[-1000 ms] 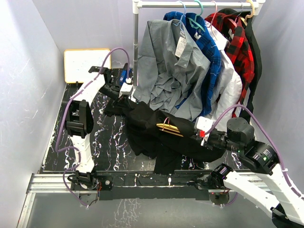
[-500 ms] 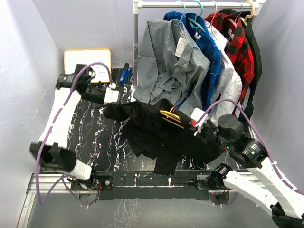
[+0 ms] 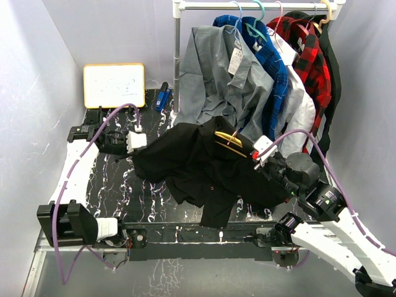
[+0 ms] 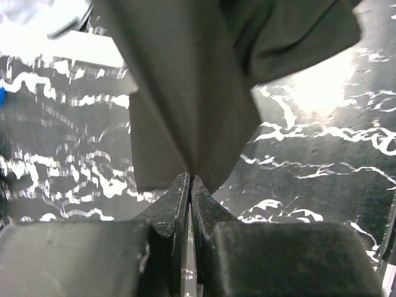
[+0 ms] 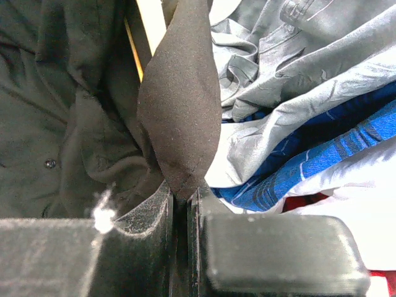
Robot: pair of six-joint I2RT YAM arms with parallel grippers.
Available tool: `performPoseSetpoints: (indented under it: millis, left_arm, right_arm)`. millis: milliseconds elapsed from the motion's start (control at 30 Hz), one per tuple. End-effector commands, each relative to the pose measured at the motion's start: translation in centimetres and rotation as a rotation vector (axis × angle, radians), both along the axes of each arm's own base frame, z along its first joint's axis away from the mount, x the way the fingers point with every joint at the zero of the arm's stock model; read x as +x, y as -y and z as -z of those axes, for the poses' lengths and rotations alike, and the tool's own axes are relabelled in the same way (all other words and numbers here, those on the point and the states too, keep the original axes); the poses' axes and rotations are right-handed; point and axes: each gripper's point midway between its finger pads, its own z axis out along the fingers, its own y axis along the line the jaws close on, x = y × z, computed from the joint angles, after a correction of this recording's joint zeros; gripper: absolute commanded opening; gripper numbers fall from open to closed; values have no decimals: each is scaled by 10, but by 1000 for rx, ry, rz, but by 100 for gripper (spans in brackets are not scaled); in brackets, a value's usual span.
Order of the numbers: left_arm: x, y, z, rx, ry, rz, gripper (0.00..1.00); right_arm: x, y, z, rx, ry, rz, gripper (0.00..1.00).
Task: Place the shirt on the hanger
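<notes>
Left gripper: You have the left gripper [image 3: 137, 141] at the left side of the table, its jaws clenched on a corner of the shirt [image 3: 198, 167]. In the left wrist view the fingertips [image 4: 190, 182] meet with the black cloth [image 4: 185, 93] pinched between them, and the fabric fans away from the pinch above the marbled top.

Right gripper: Your right gripper [image 3: 257, 151] sits at the shirt's right end, just in front of the hanging clothes. Its jaws are nearly together, grasping a folded peak of black fabric [image 5: 179, 117]. The wrist view shows that fold rising straight from between the fingers [image 5: 182, 192].

Shirt: You see it stretched between the two grippers, upper edge taut, with the bulk sagging in folds onto the table [image 3: 111, 185] and one flap reaching toward the near edge.

Hanger: The yellow-orange hanger [image 3: 229, 138] lies tilted against the shirt's upper right part, just beside the right gripper. Only a few of its bars show, and you cannot tell how far it sits inside the cloth. From the right wrist a thin yellow edge [image 5: 132, 49] shows beside the held fold.

Rack: Behind the shirt, a metal rail [image 3: 260, 5] carries a grey shirt [image 3: 216, 80], a blue garment [image 3: 272, 68], a white one [image 3: 303, 111] and a red-and-black plaid shirt [image 3: 306, 49].

Far corner: A whiteboard [image 3: 114, 85] leans at the back left.
</notes>
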Motion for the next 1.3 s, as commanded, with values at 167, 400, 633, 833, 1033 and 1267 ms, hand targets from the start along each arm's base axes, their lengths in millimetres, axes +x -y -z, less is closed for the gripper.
performPoseSetpoints:
  millis: [167, 400, 633, 833, 1033, 1267]
  left_arm:
    - [62, -61, 7, -60, -80, -228, 0]
    - [79, -60, -33, -129, -34, -343, 98]
    - [61, 24, -128, -278, -174, -438, 98]
    - [56, 112, -141, -343, -427, -463, 98]
    - [73, 151, -145, -403, -533, -378, 98]
    - [68, 175, -119, -293, -740, -291, 98]
  right_arm:
    - [20, 33, -52, 90, 188, 217, 0]
    - [18, 12, -52, 84, 163, 109, 0]
    - [17, -10, -45, 79, 120, 8, 0]
    - [11, -34, -33, 86, 54, -110, 0]
    - [-14, -53, -36, 81, 46, -295, 0]
    - [-23, -53, -38, 68, 49, -334, 0]
